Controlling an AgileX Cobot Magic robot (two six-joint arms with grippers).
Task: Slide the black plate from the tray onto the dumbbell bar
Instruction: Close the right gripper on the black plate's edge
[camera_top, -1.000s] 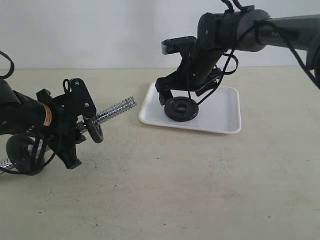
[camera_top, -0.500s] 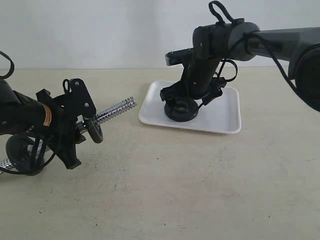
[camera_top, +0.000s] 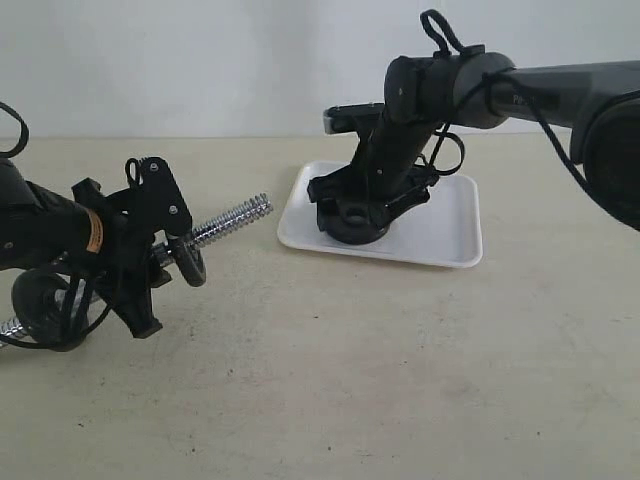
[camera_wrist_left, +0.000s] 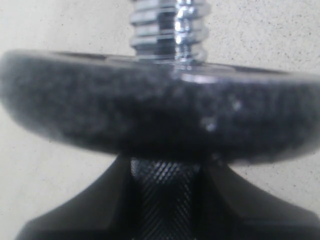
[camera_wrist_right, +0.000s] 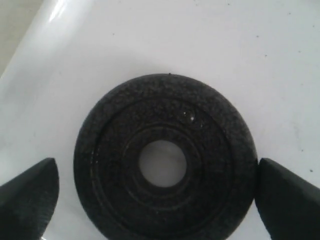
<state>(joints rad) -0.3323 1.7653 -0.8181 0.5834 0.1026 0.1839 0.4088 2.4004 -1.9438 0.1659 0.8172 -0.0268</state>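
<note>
The black plate (camera_top: 357, 222) (camera_wrist_right: 210, 145) lies flat in the white tray (camera_top: 445, 250) (camera_wrist_right: 250, 45), near its left end. My right gripper (camera_top: 364, 208) (camera_wrist_right: 155, 176) is down over the plate and open. One of its fingers (camera_wrist_right: 30, 195) stands a little off the rim, and the other touches or nearly touches the opposite edge. My left gripper (camera_top: 150, 255) (camera_wrist_left: 165, 200) is shut on the knurled middle of the dumbbell bar (camera_top: 236, 217) (camera_wrist_left: 170, 25). The bar's threaded end points toward the tray.
A black disc (camera_top: 190, 262) (camera_wrist_left: 160, 115) sits on the bar just beyond the left gripper. Another black disc (camera_top: 40, 300) is at the bar's far left end, near the table. The beige table (camera_top: 400, 380) spreads in front of the tray.
The right gripper has come down over the plate, so its fingers now flank it. The left arm and the bar have not moved.
</note>
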